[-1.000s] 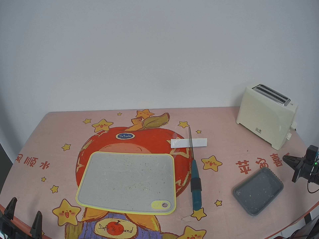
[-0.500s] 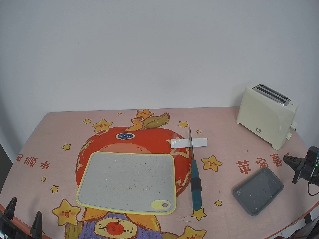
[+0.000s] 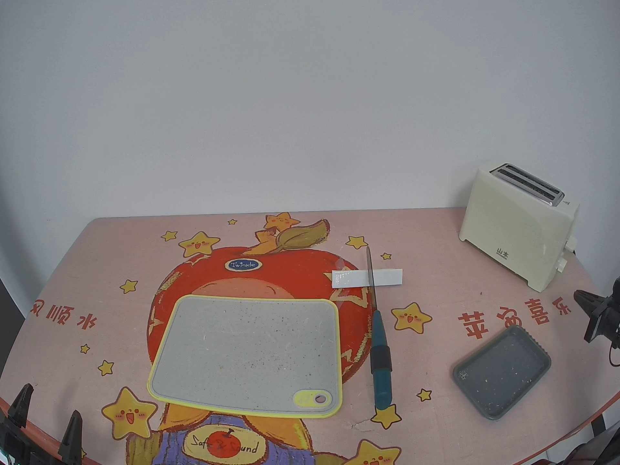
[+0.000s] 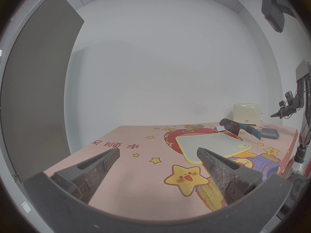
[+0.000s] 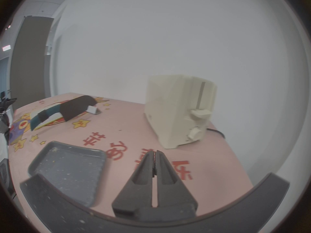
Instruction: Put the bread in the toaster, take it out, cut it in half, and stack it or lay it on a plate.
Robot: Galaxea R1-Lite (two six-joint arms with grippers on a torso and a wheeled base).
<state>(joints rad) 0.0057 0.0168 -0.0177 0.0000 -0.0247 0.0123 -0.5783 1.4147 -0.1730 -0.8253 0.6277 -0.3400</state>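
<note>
Head view: toaster (image 3: 518, 224) upright at far right of table (image 3: 439, 240), slots up. Grey plate (image 3: 502, 372) near right, apart from toaster. Cutting board (image 3: 245, 355) near centre; knife (image 3: 380, 356) just right of it, blade pointing far, lying across white strip (image 3: 387, 278). Left gripper (image 3: 50, 403) at near left edge, fingers apart. Right gripper (image 5: 154, 154) at right edge, fingers together, empty.

The left gripper (image 4: 158, 151), its jaws spread wide, hangs over the near edge of the pink table (image 4: 129, 185), with the cutting board (image 4: 212, 143) beyond it, then the teal-handled knife (image 4: 249, 130), the grey tray (image 4: 270, 133) and the cream toaster (image 4: 247, 114) farther back.
</note>
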